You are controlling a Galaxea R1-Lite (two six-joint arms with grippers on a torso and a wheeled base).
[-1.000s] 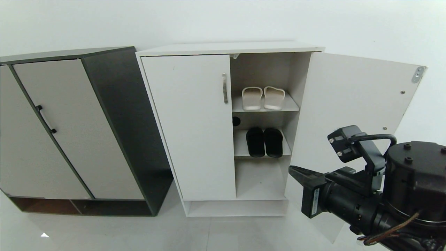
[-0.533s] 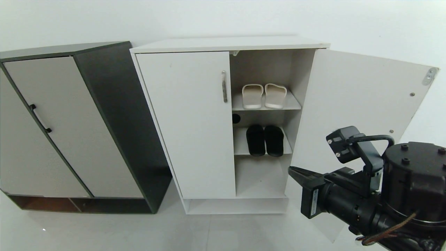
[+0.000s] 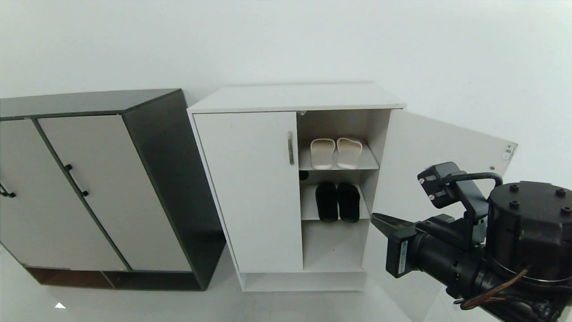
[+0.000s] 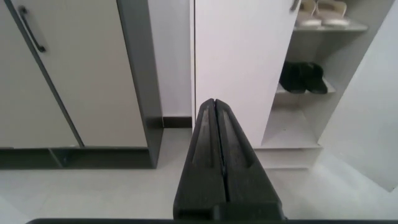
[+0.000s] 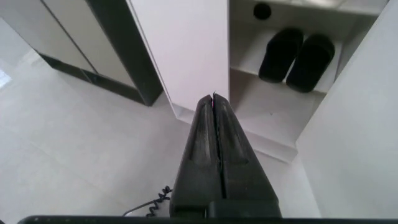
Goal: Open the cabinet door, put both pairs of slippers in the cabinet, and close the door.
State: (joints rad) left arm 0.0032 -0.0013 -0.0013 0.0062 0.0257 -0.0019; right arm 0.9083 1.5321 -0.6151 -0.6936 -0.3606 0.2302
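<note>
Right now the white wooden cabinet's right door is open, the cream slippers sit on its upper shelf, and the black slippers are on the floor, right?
Not quite. The black slippers sit inside the white wooden cabinet, on the shelf below the cream slippers, not on the floor; the head view shows it. The right door is open.

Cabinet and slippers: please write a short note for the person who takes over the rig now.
Left gripper: shut, empty.
Right gripper: shut, empty, near the open right door.
White slippers lie on the upper shelf of the white cabinet, black slippers on the lower shelf.
Done: door opened, both pairs inside.
Left: close the right door.
</note>
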